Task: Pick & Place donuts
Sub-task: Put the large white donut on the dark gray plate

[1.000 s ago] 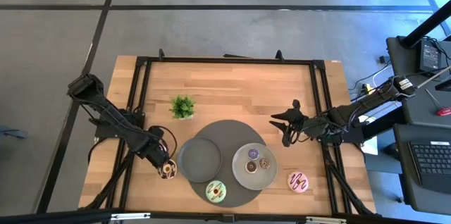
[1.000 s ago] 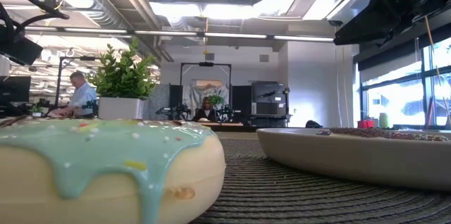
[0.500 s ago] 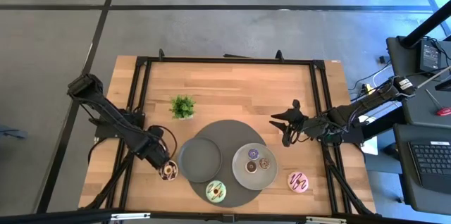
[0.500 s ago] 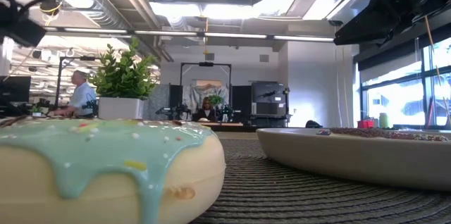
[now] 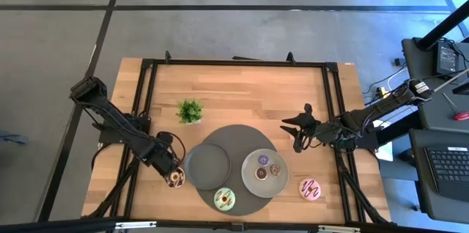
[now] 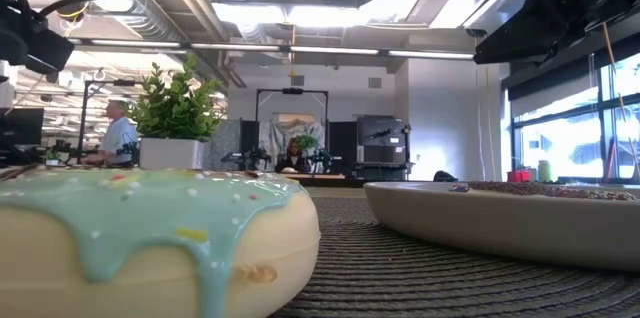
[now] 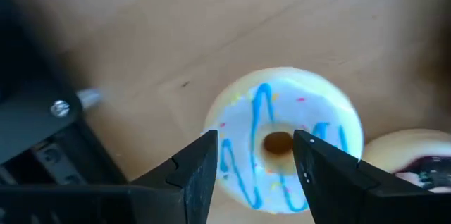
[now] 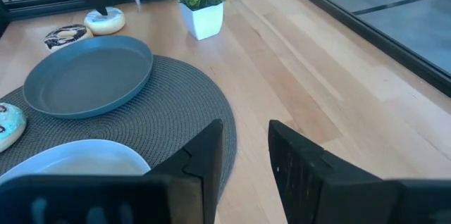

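Observation:
My left gripper (image 7: 257,157) is open and points down over a white-iced donut with blue drizzle (image 7: 282,108) at the table's near left. One finger stands on each side of the donut's hole. A chocolate donut (image 5: 175,179) lies flat on the wood beside it. In the right wrist view, the left gripper (image 8: 106,2) stands over the white donut (image 8: 104,21). A pale green donut (image 5: 225,200) lies on the round mat, and a pink one (image 5: 310,187) on the wood. Three tiny donuts (image 5: 265,167) sit on a plate. My right gripper (image 8: 243,160) is open and waits at the table's right. My left gripper comes at the white donut from above, its fingertips (image 7: 204,157) over the icing (image 7: 243,136) on either side of the hole. I cannot tell whether they touch it. The donut lies flat on the table.
A round woven mat (image 5: 234,134) carries an empty grey plate (image 5: 207,165) and the plate with the tiny donuts (image 5: 253,182). A small potted plant (image 5: 190,111) stands to the far left of the mat. Bare wood lies toward the far edge. People sit in the room beyond (image 6: 120,133).
My left arm has shifted slightly over the two donuts at the table's near left. The donuts and my right arm have kept still.

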`<action>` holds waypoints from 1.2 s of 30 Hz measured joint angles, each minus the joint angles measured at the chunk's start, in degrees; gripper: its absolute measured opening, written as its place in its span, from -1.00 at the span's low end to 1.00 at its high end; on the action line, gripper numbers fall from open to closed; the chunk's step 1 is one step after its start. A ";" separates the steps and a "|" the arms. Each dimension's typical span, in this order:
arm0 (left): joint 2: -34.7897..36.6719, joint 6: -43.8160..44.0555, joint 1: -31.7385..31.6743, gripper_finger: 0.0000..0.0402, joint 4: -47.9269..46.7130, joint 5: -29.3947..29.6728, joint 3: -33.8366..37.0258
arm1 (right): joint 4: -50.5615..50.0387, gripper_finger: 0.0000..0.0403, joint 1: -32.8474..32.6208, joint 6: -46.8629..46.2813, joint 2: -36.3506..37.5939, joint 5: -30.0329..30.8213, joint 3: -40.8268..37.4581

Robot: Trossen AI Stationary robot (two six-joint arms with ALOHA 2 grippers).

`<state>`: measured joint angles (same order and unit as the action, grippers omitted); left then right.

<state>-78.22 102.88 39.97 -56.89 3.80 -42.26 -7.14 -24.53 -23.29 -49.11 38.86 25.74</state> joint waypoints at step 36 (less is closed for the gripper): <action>-0.03 3.88 0.04 -0.54 2.90 -2.43 4.22 | -0.52 -0.42 0.00 1.51 -0.02 0.04 0.00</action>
<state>-78.25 106.76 40.01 -53.99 1.37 -38.04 -7.66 -24.53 -21.78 -49.12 38.89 25.74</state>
